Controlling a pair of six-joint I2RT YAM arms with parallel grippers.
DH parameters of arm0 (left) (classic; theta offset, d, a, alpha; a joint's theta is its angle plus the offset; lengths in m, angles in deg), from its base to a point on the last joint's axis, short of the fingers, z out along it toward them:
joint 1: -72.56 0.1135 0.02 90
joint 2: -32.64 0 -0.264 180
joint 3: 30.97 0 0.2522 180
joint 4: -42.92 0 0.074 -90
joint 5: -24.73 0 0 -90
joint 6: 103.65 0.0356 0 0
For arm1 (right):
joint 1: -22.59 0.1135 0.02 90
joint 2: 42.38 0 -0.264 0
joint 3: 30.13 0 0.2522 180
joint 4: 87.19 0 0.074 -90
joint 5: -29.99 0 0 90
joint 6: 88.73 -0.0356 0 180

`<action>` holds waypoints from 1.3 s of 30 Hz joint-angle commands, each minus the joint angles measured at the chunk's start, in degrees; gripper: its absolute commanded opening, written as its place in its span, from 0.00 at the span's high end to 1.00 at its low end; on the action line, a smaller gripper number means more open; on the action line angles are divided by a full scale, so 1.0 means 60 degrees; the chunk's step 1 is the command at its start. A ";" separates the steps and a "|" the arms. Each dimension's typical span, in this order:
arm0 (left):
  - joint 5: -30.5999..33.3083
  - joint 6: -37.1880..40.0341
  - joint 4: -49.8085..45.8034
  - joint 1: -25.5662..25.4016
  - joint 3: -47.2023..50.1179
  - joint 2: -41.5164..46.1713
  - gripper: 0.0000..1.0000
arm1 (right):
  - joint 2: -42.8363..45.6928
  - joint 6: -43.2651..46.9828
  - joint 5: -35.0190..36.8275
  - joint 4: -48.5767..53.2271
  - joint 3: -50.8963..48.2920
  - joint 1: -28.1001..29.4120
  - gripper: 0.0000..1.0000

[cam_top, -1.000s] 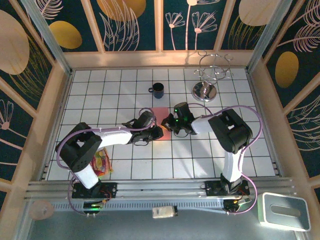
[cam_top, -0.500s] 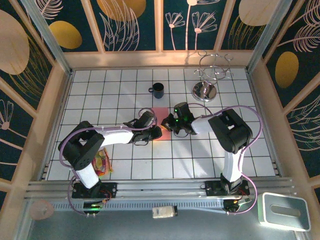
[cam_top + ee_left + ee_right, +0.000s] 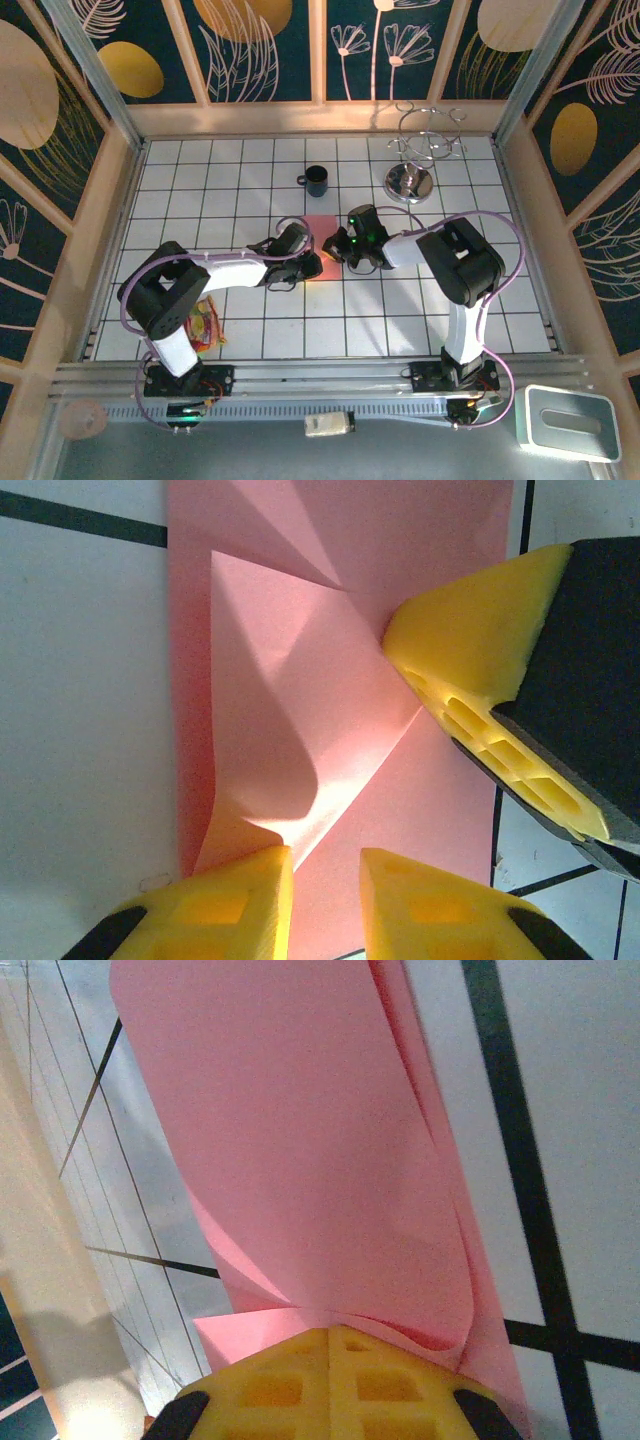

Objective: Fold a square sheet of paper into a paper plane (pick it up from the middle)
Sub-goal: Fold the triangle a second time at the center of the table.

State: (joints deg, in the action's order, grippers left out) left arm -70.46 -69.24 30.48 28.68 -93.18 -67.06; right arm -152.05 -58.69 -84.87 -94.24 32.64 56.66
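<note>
The paper plane [image 3: 300, 680], part folded with one flap curled up, was laid on the tiled table [image 3: 400, 320] near its middle. It was pressed down by the right gripper [image 3: 330, 1345], clamped tight. The left gripper [image 3: 325, 865] was held slightly parted at the flap's corner, and no grasp could be made out.

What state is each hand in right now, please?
Left hand: slightly open, resting on the paper.
Right hand: closed, tip against the paper; whether it pinches it cannot be told.
</note>
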 commanded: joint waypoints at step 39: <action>-0.0320 0.0522 -0.0960 0.0174 -0.0254 -0.0537 0.80 | -0.0684 0.0064 0.0823 0.1844 -0.0394 -0.0087 1.00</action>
State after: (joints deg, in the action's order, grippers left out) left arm -72.65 -66.62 27.62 29.16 -96.13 -69.31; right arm -152.05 -58.69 -84.87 -94.16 32.64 56.66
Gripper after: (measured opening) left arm 0.202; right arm 0.049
